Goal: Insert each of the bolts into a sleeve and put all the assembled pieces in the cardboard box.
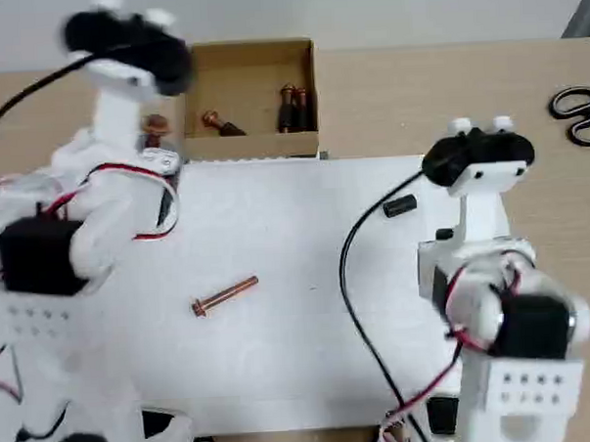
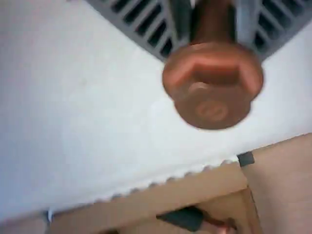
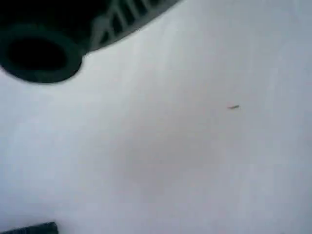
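Observation:
My left gripper (image 2: 212, 19) is shut on a copper bolt (image 2: 212, 85), whose hexagonal head points at the camera. Seen from above, that bolt (image 1: 156, 123) hangs just outside the left wall of the cardboard box (image 1: 252, 143), with the left gripper (image 1: 154, 141) over the white mat's far edge. Bolts fitted in black sleeves (image 1: 295, 108) lie inside the box. Another loose bolt (image 1: 225, 295) lies mid-mat. A black sleeve (image 1: 399, 206) lies left of my right arm (image 1: 479, 164). A sleeve's open end (image 3: 39, 56) shows beside a ribbed part of my right gripper (image 3: 124, 19).
The white mat (image 1: 301, 358) covers most of the wooden table. Scissors (image 1: 579, 116) lie at the far right. A black cable (image 1: 352, 297) trails across the mat from the right arm. The box's near rim (image 2: 195, 192) sits close under the held bolt.

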Motion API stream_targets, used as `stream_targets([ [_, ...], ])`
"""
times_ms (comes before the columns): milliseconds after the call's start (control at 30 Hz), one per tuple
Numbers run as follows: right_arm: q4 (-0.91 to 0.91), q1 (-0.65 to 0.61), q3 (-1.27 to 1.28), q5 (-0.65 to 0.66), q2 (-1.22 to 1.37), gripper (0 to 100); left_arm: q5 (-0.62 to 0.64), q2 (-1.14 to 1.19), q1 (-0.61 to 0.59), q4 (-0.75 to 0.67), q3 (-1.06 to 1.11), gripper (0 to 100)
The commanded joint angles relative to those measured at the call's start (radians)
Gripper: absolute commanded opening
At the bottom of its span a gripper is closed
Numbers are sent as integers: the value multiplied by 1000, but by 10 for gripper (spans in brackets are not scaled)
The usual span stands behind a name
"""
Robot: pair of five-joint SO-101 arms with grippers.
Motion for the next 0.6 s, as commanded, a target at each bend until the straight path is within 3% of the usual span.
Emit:
stream_targets([
  [0,-79,-44,77,-14,-96,2,141,-98,-17,-98,99,6],
  [233,-314,-154,318,-58,-242,2,290,-244,-20,-292,371,6],
  [567,-618,-311,612,-60,-383,2,385,-640,-14,-741,963,6],
])
